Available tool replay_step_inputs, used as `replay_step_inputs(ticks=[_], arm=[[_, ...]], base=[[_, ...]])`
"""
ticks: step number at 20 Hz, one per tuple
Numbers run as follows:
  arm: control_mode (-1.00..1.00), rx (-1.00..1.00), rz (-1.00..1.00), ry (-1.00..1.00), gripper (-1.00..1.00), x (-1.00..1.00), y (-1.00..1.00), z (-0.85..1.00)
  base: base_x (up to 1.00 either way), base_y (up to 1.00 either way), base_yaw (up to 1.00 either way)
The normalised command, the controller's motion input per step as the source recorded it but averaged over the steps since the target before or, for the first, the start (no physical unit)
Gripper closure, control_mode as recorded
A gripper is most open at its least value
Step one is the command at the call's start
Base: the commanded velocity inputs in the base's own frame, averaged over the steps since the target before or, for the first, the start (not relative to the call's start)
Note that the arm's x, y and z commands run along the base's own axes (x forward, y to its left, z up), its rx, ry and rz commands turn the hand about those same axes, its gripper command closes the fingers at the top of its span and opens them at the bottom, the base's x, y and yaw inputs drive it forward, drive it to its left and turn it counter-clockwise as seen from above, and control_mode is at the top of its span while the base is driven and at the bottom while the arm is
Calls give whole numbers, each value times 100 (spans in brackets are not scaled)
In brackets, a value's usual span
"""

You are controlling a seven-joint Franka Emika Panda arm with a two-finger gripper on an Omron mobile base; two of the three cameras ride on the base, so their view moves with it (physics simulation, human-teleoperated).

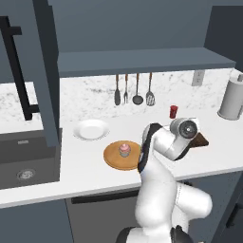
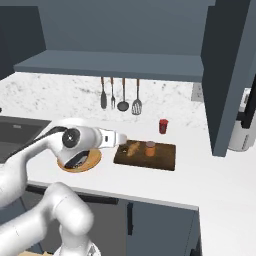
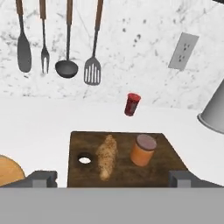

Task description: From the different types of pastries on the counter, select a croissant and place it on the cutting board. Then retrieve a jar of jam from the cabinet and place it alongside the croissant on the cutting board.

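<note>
The dark cutting board [image 3: 124, 175] lies on the white counter [image 3: 39, 127]. On it the golden croissant [image 3: 106, 156] rests lengthwise, and the orange-brown jar of jam [image 3: 143, 150] stands upright just to its right, a small gap between them. My gripper [image 3: 111, 179] hovers at the board's near edge, open, its fingertips [image 3: 41, 178] wide apart with nothing between them. From the right base view the hand [image 2: 120, 139] sits just left of the board [image 2: 162, 159], croissant [image 2: 132, 148] and jar [image 2: 150, 148]. The pink-frosted cupcake [image 1: 124, 149] sits on a round tan board [image 1: 111, 160].
A small red jar [image 3: 131, 104] stands behind the board. Several utensils [image 3: 65, 43] hang on the backsplash. A white plate [image 1: 91, 129] and a sink [image 1: 23, 163] lie to the left. A metal canister [image 1: 232, 99] stands at the right, and the cabinet shelf [image 1: 142, 61] runs overhead.
</note>
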Motion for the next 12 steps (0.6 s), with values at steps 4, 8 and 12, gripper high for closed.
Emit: replay_step_inputs(ticks=[4, 8, 12], arm=[[-100, 34, 34, 1, -100, -95, 0, 65], [-100, 41, 29, 21, -100, -100, 2, 31], [-100, 29, 17, 32, -100, -100, 38, 35]], base=[[0, 0, 0], [0, 0, 0], [0, 0, 0]])
